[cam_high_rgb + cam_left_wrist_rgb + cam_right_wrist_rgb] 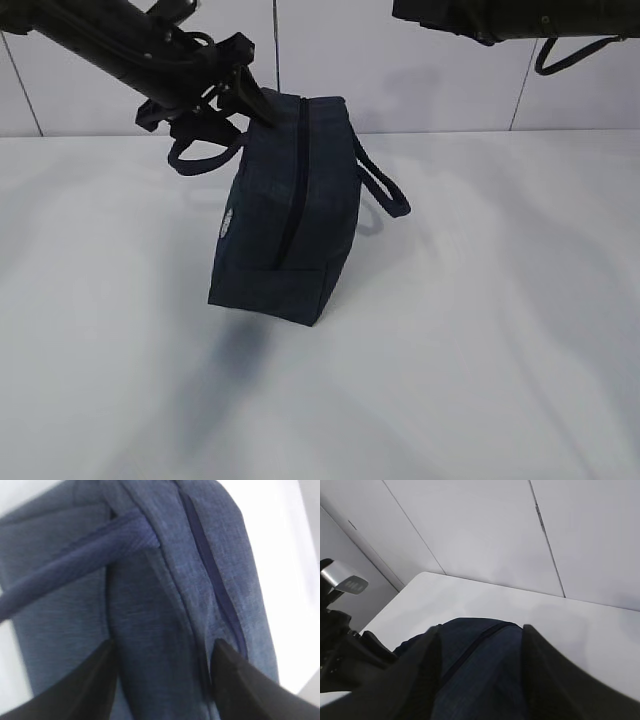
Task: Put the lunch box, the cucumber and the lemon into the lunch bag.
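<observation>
Navy fabric lunch bag (280,220), centre frame, looks soft and light, best grasped by its handle (385,185); left gripper (162,672) and right gripper (480,670) both spread.

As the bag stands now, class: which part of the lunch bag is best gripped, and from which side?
Probably the right-hand loop handle. It juts clear of the lunch bag, which stands on end with its zipper closed, so the right pincer could come from the right and close across the strap.
</observation>
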